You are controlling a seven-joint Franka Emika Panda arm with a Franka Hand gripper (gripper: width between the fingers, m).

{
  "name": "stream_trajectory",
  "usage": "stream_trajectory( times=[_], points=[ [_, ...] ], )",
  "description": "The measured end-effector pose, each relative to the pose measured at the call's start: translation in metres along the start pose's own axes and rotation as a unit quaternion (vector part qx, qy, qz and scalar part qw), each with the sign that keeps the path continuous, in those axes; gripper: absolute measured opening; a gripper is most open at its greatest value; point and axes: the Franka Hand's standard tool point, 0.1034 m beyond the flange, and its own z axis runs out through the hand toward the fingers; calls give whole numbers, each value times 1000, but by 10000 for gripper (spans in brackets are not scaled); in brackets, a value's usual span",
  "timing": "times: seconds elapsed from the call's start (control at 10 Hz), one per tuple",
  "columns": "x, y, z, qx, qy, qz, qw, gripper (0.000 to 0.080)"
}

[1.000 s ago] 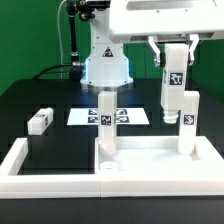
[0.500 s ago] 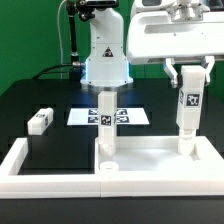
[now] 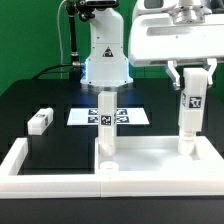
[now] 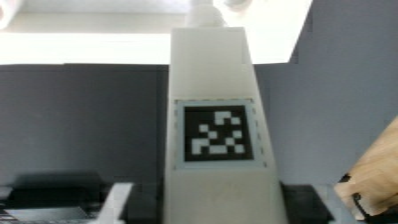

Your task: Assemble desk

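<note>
The desk top (image 3: 146,152), a white rimmed tray, lies at the front right of the exterior view. One white leg (image 3: 105,125) stands upright at its rear left corner. My gripper (image 3: 191,72) is shut on the upper part of a second tagged leg (image 3: 188,115), which hangs in front of another leg standing at the tray's rear right corner. The wrist view is filled by this leg (image 4: 221,120) and its tag, held between the dark fingers (image 4: 71,190). A fourth leg (image 3: 40,121) lies loose on the black table at the exterior view's left.
White border bars (image 3: 22,160) run along the front and left of the tray. The marker board (image 3: 128,117) lies behind the tray, in front of the robot base (image 3: 105,65). A tan shape (image 4: 377,160) shows at the edge of the wrist view.
Since a second ago the gripper has moved to the exterior view's right and down with its leg, toward the tray's front right corner. It has moved a little in the last half second.
</note>
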Motion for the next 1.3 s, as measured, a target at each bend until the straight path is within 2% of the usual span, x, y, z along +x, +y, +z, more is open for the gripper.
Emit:
stream_trajectory(
  times=[0.1, 0.2, 0.6, 1.1, 1.3],
  points=[
    [7, -10, 6, 3, 4, 4, 1000, 290],
    [6, -13, 12, 2, 3, 0, 1000, 290],
    [4, -13, 24, -1, -1, -3, 1000, 290],
    [-12, -13, 37, -5, -15, -8, 1000, 290],
    [-13, -16, 38, -4, -15, -10, 1000, 290]
  ],
)
